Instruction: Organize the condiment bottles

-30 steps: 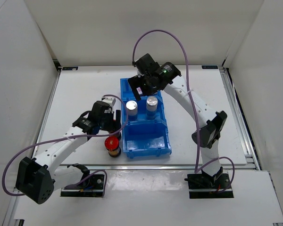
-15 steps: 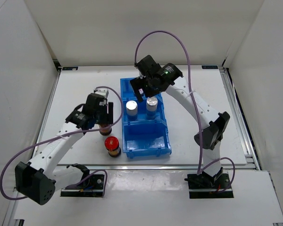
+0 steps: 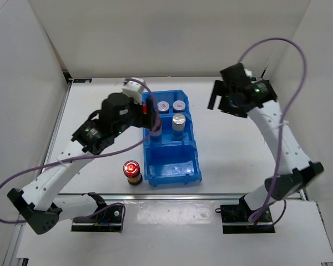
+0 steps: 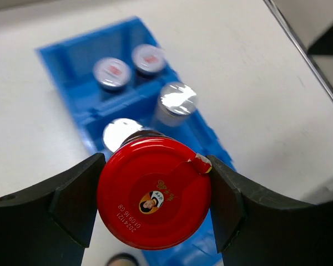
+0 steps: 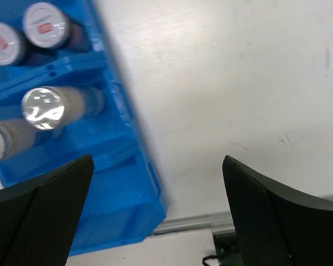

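Observation:
My left gripper [image 3: 151, 116] is shut on a dark condiment bottle by its red cap [image 4: 154, 191] and holds it above the blue bin [image 3: 175, 166]. In the bin's back compartment stand two short bottles with white red-marked caps [image 3: 162, 106] [image 3: 179, 104]. The middle compartment holds a silver-capped bottle [image 3: 179, 119]; the left wrist view shows a second silver-capped one [image 4: 119, 133] beside it. Another red-capped bottle [image 3: 132, 170] stands on the table left of the bin. My right gripper [image 3: 217, 100] hangs open and empty over the table right of the bin.
The bin's front compartment [image 5: 116, 183] holds no bottle. White walls enclose the table on three sides. A metal rail [image 3: 280, 138] runs along the table's right edge. Both arm bases sit at the near edge.
My left gripper closed on the red-capped bottle left of the bin, lifted it and carried it over the bin. My right arm swung from above the bin out to the right.

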Action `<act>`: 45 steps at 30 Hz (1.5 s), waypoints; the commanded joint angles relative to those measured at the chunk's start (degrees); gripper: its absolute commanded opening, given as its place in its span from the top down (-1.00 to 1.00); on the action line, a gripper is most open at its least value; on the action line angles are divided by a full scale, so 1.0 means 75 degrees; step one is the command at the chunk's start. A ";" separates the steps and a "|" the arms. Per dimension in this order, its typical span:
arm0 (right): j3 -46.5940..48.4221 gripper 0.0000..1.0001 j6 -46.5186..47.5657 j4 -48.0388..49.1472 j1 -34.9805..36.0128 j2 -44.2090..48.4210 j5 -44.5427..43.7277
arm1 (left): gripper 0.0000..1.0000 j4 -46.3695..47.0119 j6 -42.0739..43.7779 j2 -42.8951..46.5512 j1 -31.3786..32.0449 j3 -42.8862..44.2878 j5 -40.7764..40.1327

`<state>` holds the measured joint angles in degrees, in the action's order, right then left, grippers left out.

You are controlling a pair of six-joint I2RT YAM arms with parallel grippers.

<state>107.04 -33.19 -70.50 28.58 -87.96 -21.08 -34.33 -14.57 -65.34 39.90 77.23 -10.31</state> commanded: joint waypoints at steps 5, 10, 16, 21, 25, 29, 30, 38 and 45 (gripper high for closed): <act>-0.1300 -1.00 -0.1046 -0.0078 -0.1418 0.0982 0.0783 | 0.79 0.0979 -0.0062 -0.1165 0.1872 0.0331 0.0098; -0.1300 -1.00 -0.0639 -0.0291 -0.1771 0.0643 0.1030 | 0.79 0.1331 -0.0214 -0.1846 0.2145 0.0098 0.0026; -0.0948 -1.00 0.0182 -0.0502 -0.1771 0.0805 0.1240 | 0.79 0.2407 -0.0074 -0.2150 0.2658 -0.0933 -0.0264; -0.1790 -1.00 0.0253 -0.0502 -0.1771 0.1427 0.1393 | 0.62 0.2690 -0.0342 -0.2795 0.2965 -0.1133 -0.1203; -0.1629 -1.00 0.0405 -0.0385 -0.1771 0.1171 0.1531 | 0.62 0.2994 0.0018 -0.3064 0.3106 -0.1133 -0.1031; -0.1628 -1.00 0.0406 -0.0524 -0.1771 0.1088 0.1627 | 0.46 0.3334 0.0383 -0.3135 0.3106 -0.1204 -0.0502; -0.1524 -1.00 0.0325 -0.0665 -0.1853 0.1088 0.1546 | 0.41 0.3520 0.0384 -0.3135 0.3106 -0.1297 -0.0397; -0.2096 -1.00 0.0160 -0.0854 -0.1853 0.1965 0.2001 | -0.35 0.3850 0.0384 -0.2925 0.3106 -0.1965 -0.0219; -0.2623 -1.00 0.0229 -0.0550 -0.1853 0.2528 0.2014 | -1.00 0.3746 0.1470 -0.2175 0.3106 -0.1885 -0.1133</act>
<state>88.55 -31.38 -76.16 15.00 -70.28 -7.05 -8.78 -9.04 -87.39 63.13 60.69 -15.03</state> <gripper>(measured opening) 0.998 0.987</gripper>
